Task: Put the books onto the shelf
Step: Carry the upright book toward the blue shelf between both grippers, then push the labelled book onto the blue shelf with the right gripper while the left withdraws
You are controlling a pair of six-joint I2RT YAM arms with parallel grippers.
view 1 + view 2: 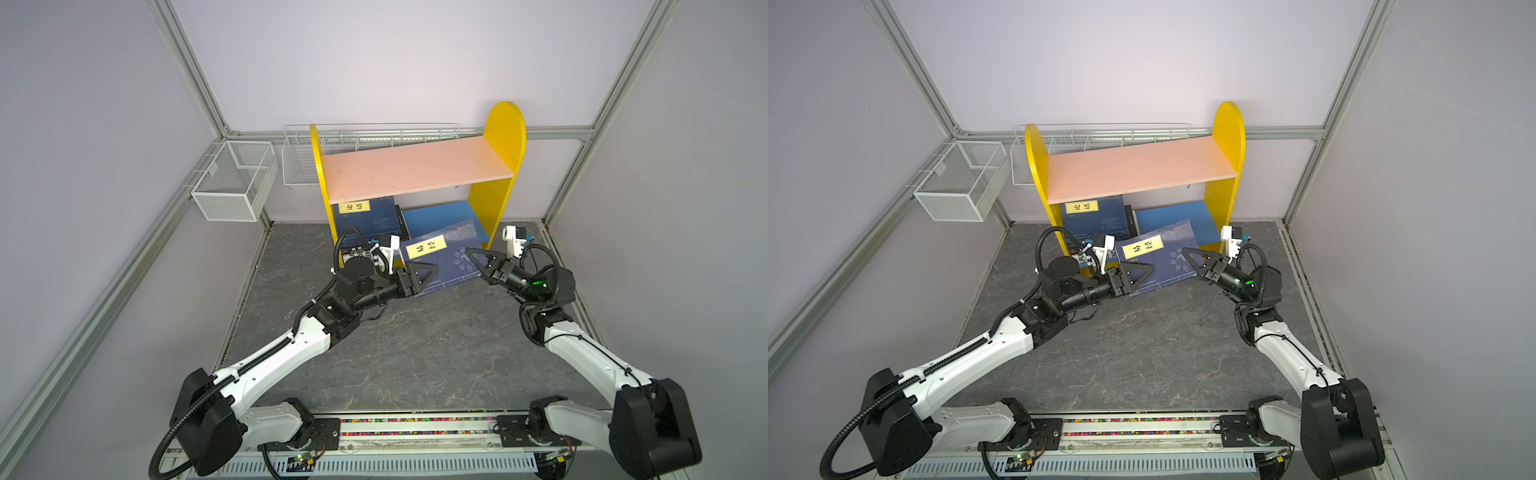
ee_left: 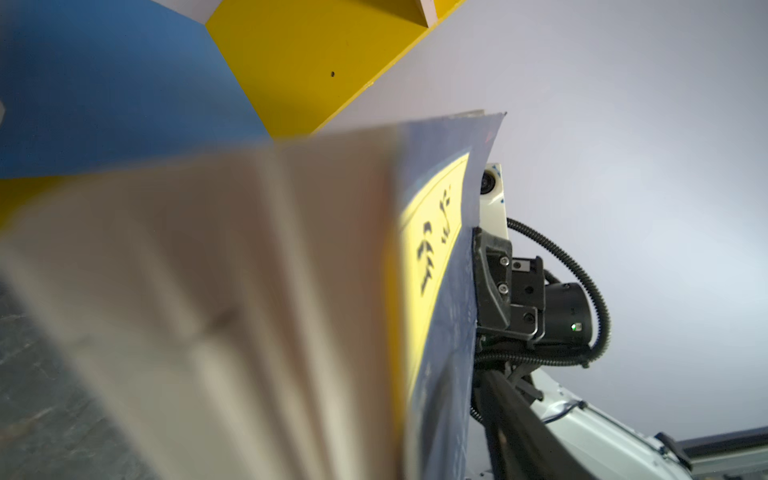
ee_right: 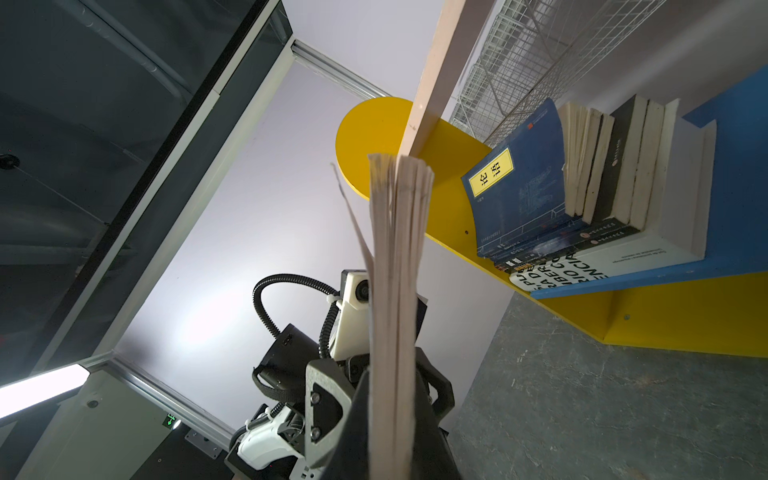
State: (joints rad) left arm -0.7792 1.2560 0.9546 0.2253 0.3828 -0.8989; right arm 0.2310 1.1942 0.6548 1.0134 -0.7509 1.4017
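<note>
Book (image 1: 451, 264): navy, yellow label, held off the worktop (image 1: 415, 353) just in front of the lower tier's right half, cover up and tilted.
Right gripper (image 1: 471, 253): closed on the book's right edge.
Left gripper (image 1: 430, 274): at the near left corner, jaws either side of the page block; whether they pinch cannot be told.
Key relation: the bare blue board (image 1: 440, 218) lies straight beyond the book, toward the worktop's far edge. The book's long axis runs across the shelf front. The right arm is nearer, so it is judged likelier to carry the book in.
Shelf (image 1: 505, 137): a stack (image 1: 368, 220) lies flat at the blue board's left end, navy on top; the pink board (image 1: 415, 166) is bare.
Baskets (image 1: 232, 183): nothing seen inside.
</note>
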